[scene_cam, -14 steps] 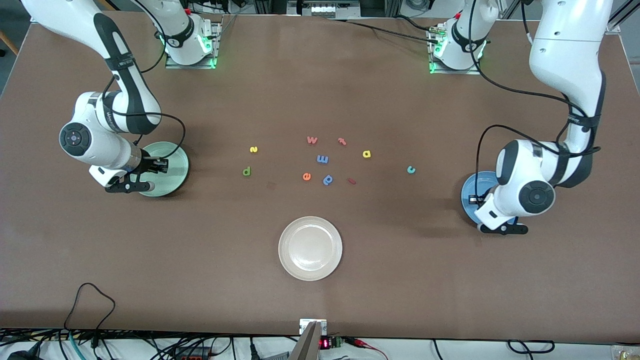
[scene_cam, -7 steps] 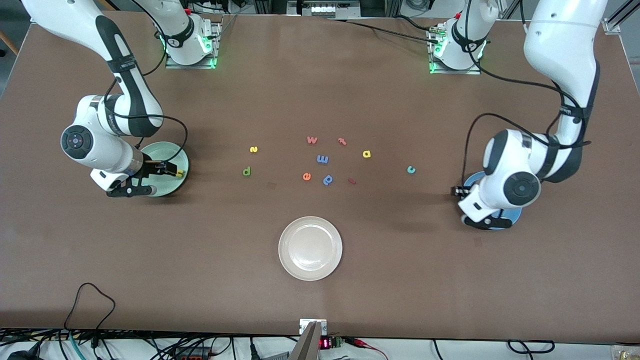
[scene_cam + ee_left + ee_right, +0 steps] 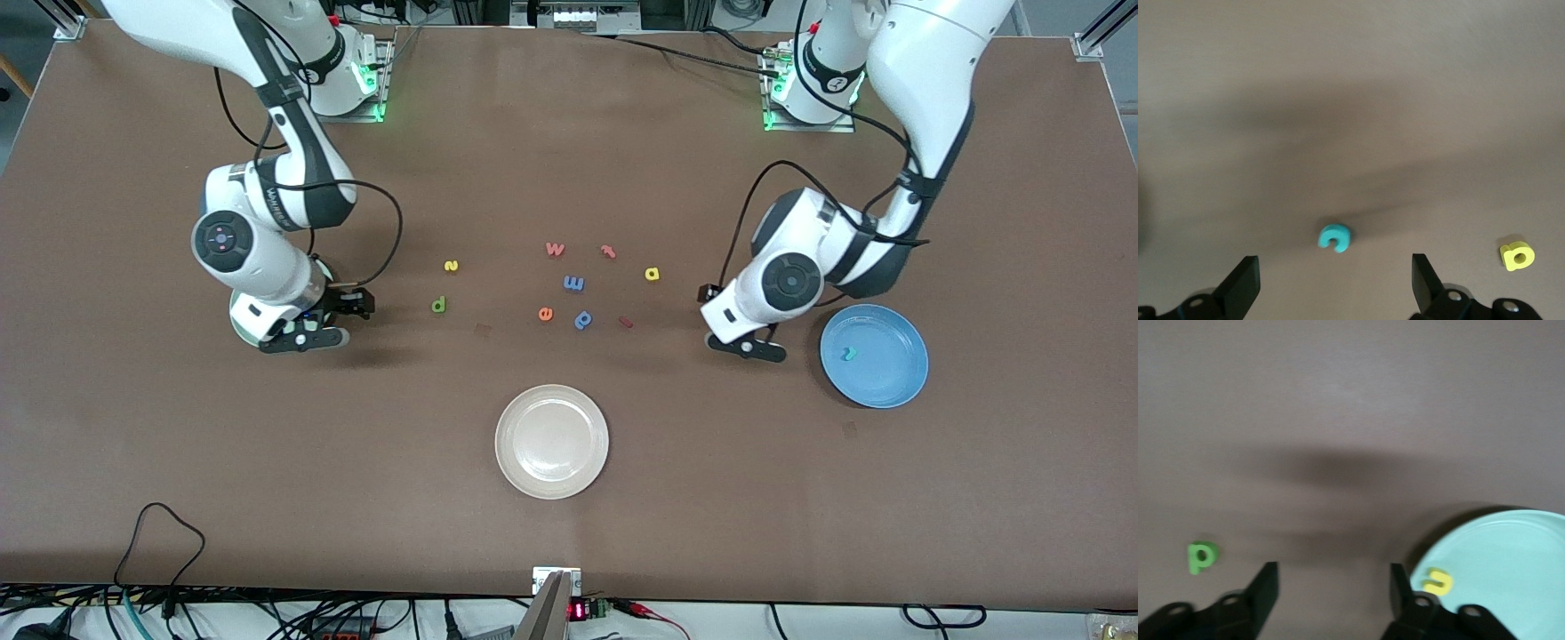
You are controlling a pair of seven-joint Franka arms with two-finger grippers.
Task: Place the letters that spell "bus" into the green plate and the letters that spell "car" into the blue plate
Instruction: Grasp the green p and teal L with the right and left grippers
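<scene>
Two letters are already lodged in their plates: the teal "r" [image 3: 849, 354] in the blue plate [image 3: 892, 378] and the yellow "u" [image 3: 1437, 581] in the green plate [image 3: 1518, 547], just inside its rim.

The left gripper [image 3: 1335, 290] is held low over the table with its fingers wide apart and nothing between them. The teal "c" [image 3: 1335, 238] is seen in the left wrist view squarely on the line between the two fingers, just ahead of their tips — so a short advance and descent is judged to be all that is needed. The yellow "a" [image 3: 1517, 255] lies outside one finger, apart from the "c".

The right gripper [image 3: 1333, 593] is carried over the bare table beside the green plate's edge, its fingers also parted and empty. The green "b" [image 3: 1201, 557] is not in line with them — it is offset toward the left arm's end of the table, so a sideways shift is called for first. The yellow "s" [image 3: 451, 265] lies near it, slightly farther from the front camera.
</scene>
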